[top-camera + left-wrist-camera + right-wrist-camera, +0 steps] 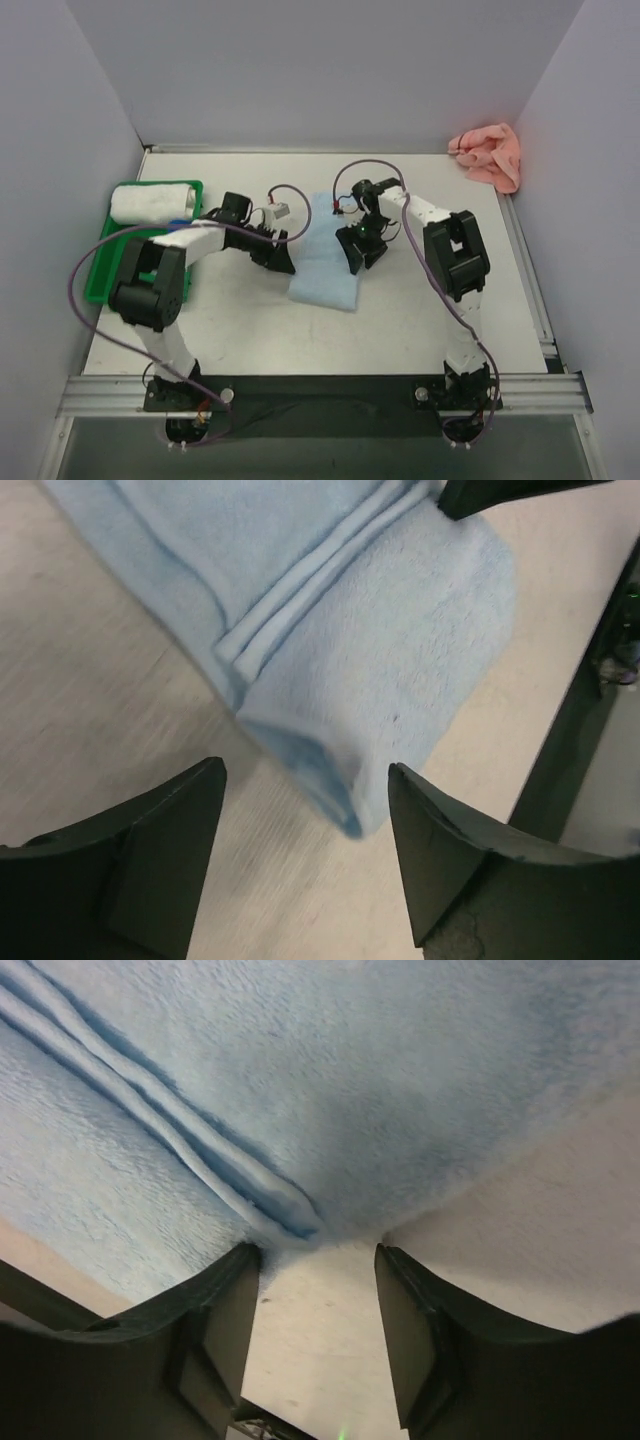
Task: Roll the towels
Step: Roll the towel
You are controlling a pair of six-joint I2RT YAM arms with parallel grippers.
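The light blue towel (325,255) lies as a strip in the middle of the table, its near end folded over into a thick flap (380,650). My left gripper (282,258) sits at the towel's left edge, open, with the flap's corner just ahead of its fingertips (305,768). My right gripper (358,250) is on the towel's right side, open, its tips at the towel's edge (318,1250) with only bare table between them. The salmon pink towel (490,155) lies crumpled at the back right corner.
A green tray (105,270) at the left holds a rolled white towel (150,200). Grey walls close in the table on three sides. The right gripper's finger (500,490) shows at the top of the left wrist view.
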